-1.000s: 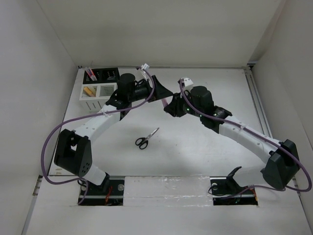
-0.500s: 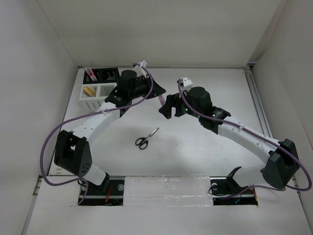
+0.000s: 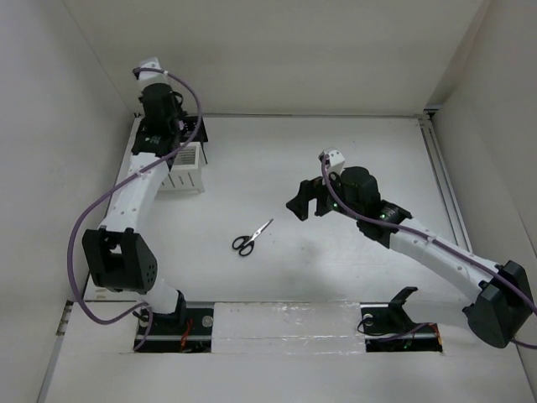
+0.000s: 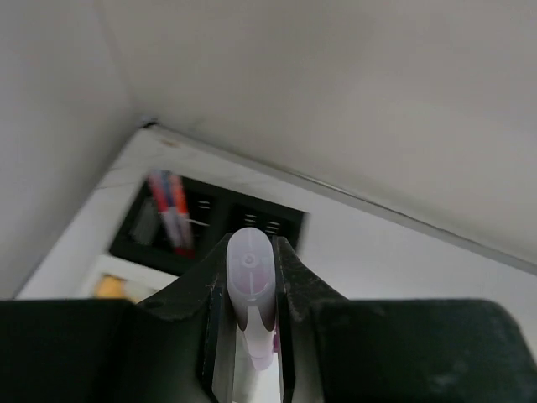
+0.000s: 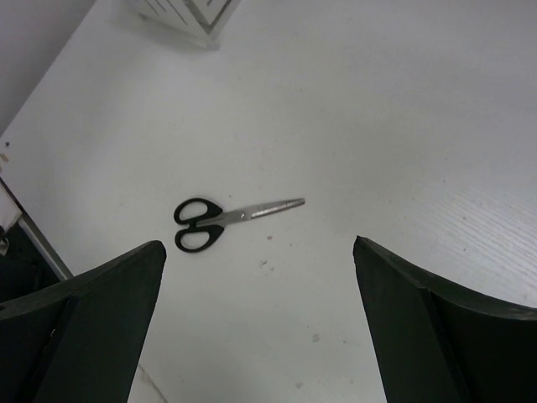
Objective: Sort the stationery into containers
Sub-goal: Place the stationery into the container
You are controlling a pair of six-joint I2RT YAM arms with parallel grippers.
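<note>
- Left gripper: clamped on a pale pinkish stick, perhaps a marker.
- Beyond: black mesh holder, red pens inside.
- Right gripper: spread wide, empty.
- Beneath, flat on the table: black-handled scissors, well apart from the white organizer.

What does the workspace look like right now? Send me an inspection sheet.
Surface: white table, mostly bare.
Job's things: scissors lying flat and closed, mid-table; pale pink marker in the left tool; red pens standing in the black mesh holder; white organizer next to it, partly hidden by the left arm.
Clutter: nothing seen.
Tools: left tool shut on the marker, raised above the holders; right tool open and empty, hovering right of the scissors.
Cables: purple cable loops off the left arm, clear of the items.
Surroundings: white walls on three sides.
</note>
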